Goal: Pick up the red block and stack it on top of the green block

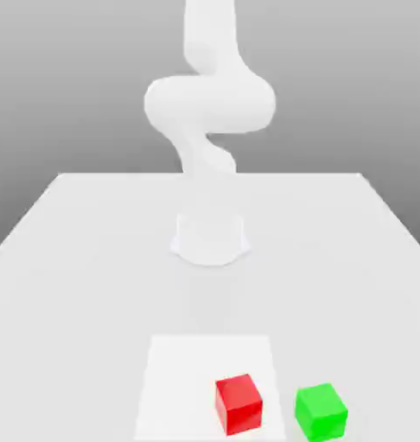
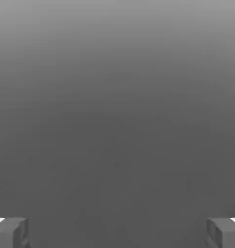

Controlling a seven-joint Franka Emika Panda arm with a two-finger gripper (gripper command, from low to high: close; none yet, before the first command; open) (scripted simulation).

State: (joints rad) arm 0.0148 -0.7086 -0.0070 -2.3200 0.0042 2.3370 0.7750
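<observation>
A red block [image 1: 238, 403] rests on the white table near its front edge, on a paler square patch. Just off that patch, toward the exterior view's right, stands a green block [image 1: 321, 411], a short gap from the red one. In the hand view my gripper [image 2: 117, 233] is open: its two grey fingertips [image 2: 11, 232] stand far apart with nothing between them, and only plain grey background lies beyond. The white arm [image 1: 210, 104] rises from its base and leaves the exterior view at the top.
The arm's round base [image 1: 211, 237] sits mid-table, behind the blocks. The pale square patch [image 1: 183, 380] lies at the front of the white table [image 1: 75, 285], whose edges narrow toward the back.
</observation>
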